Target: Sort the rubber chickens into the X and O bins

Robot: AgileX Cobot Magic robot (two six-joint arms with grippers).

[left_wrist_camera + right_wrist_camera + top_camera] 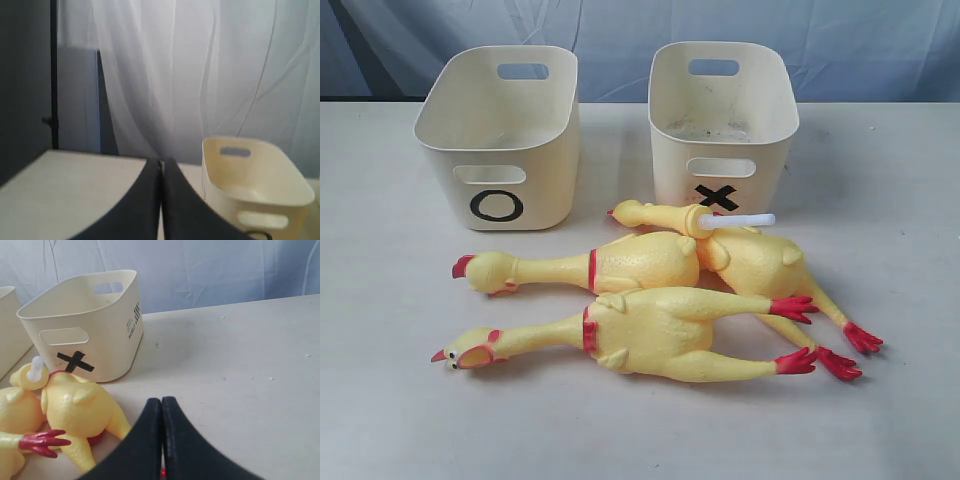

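The left gripper (pixel 161 164) has its two black fingers pressed flat together with nothing between them. The right gripper (pixel 161 401) is closed the same way, also holding nothing.

Two cream plastic bins stand side by side at the back of the white table (pixel 410 420). The O bin (pixel 552 150) is on the left of the exterior view and the X bin (pixel 765 150) on the right, and they stand apart from each other. The O bin shows a bare cream floor. The X bin's floor shows only grey scuffing.

All three rubber chickens lie on the table in front of the bins, bunched together with their heads to the left and their red feet to the right. The chicken with the white stick (pixel 760 262) lies just in front of the X bin, its stick pointing across the bin's front wall. The middle chicken (pixel 640 262), with a red neck band, overlaps it, and its head reaches out in front of the O bin. The front chicken (pixel 660 335), also red-banded, lies against the middle one and closest to the table's front edge.

In the right wrist view the stick chicken's body and one red foot (pixel 42 442) lie near the closed fingers without touching them, and the X bin stands just beyond. The left wrist view shows a cream bin near its gripper, with its mark cut off, and no chicken.
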